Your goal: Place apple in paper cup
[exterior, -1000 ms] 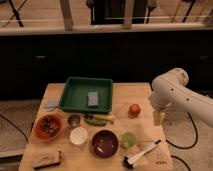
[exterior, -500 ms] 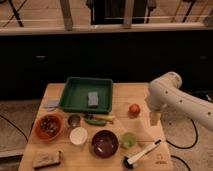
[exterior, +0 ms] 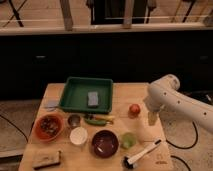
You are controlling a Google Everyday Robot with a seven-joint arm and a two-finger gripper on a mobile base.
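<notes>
In the camera view, the gripper hangs over the right side of the table, and I cannot tell if it is loose or clenched. The apple sits on the table at the gripper's 10 o'clock, just beside it. The white cup stands well apart, at the apple's 8 o'clock, beside the maroon bowl.
</notes>
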